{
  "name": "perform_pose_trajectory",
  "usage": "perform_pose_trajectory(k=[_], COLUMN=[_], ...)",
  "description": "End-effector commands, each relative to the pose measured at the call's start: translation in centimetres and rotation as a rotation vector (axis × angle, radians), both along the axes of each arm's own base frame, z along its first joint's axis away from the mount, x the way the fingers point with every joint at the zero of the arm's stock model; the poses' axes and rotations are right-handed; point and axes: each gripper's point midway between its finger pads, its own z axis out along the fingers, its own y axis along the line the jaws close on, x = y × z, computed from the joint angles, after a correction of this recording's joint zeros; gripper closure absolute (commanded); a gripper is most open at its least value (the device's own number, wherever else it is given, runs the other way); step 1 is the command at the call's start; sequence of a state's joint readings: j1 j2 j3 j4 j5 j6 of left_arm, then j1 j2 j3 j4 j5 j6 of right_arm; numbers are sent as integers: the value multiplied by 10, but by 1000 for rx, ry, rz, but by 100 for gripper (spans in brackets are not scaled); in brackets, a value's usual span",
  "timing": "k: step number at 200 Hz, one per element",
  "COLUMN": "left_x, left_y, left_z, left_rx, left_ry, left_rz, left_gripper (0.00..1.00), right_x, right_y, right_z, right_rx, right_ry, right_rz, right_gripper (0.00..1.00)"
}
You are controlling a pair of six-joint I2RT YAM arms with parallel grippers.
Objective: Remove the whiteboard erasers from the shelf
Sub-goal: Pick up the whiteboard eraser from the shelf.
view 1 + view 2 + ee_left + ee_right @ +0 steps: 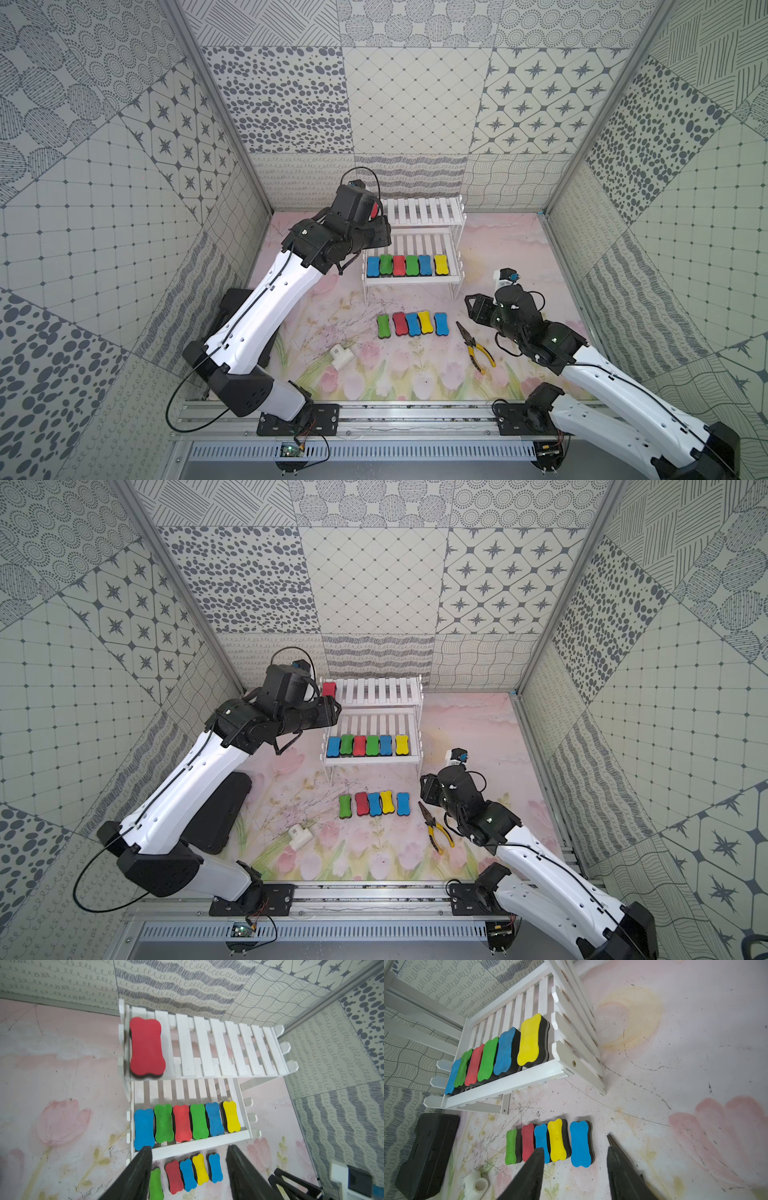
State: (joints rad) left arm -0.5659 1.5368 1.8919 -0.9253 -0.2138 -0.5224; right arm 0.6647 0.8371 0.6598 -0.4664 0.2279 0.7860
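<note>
Low in both top views, you see five bone-shaped foam erasers (409, 324) lined up on the flowered mat (415, 374): green, red, blue, yellow, blue. Yellow-handled pliers (478, 349) lie to their right. Your right gripper (574, 1149) hangs right of the pliers, jaws apart and empty. At frame centre, the white slatted two-tier shelf (411, 280) carries six erasers (405, 265) on its lower tier. One red eraser (328, 688) lies at the upper tier's left end. Your left gripper (189, 1148) hovers there, spread and empty.
</note>
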Motion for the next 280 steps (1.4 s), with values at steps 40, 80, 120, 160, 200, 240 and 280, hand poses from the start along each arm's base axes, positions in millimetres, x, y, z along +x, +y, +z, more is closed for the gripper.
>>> perform_pose_trajectory(k=[40,80,120,160,200,240,280], left_x=[58,72,80,83,81,81,91], left_y=[18,22,26,25,20,22,27], left_z=[-16,-28,-40,-41,-30,-14,-32], left_rx=[215,266,317,317,273,256,323], left_ry=[34,38,54,49,26,-21,18], left_rz=[6,38,63,64,53,61,84], left_gripper=[40,39,36,36,36,35,34], right_x=[8,8,9,9,9,10,10], right_y=[2,1,0,-1,-2,-1,-2], right_z=[13,14,13,12,11,8,7], right_rx=[25,26,27,26,26,24,27], right_ry=[-35,-36,-36,-33,-29,-23,-23], right_rz=[-11,-13,-15,-19,-22,-21,-23], right_gripper=[47,48,47,48,47,47,47])
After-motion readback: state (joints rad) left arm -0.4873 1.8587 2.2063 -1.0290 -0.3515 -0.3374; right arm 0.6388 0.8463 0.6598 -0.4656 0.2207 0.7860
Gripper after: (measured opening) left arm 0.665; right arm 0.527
